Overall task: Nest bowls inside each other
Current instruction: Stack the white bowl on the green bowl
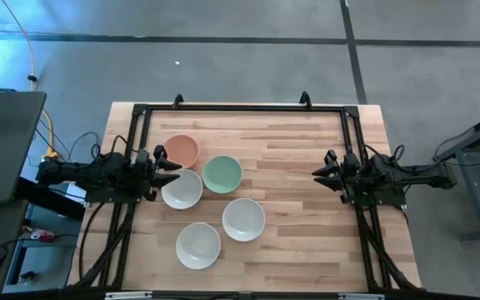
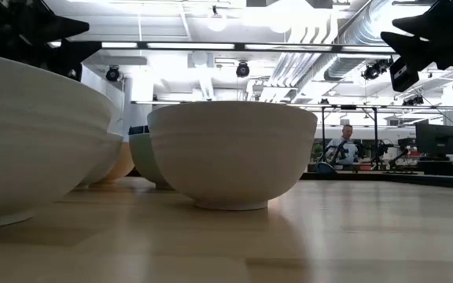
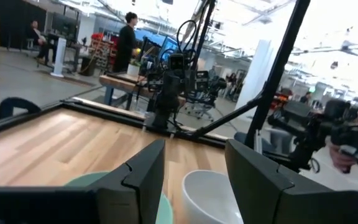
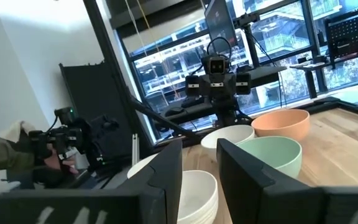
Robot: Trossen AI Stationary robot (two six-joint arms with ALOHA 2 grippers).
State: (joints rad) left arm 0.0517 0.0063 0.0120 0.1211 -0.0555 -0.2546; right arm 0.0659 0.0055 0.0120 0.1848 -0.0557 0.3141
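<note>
Bowls [image 1: 203, 197] separate on table [image 1: 307, 242]; left fingers [image 3: 143, 180] and right fingers [image 4: 166, 180] released, empty

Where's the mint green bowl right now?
High view: mint green bowl sits left of table centre, between the salmon-orange bowl and a white bowl.

Your high view looks straight down on the table [image 1: 307, 167]. Your low view sits at tabletop height, close to the bowls [image 2: 230, 153]. Both wrist views face each other across them.

Bright overhead light, ceiling glare, nearest bowl [image 2: 30, 141] blurred.
</note>
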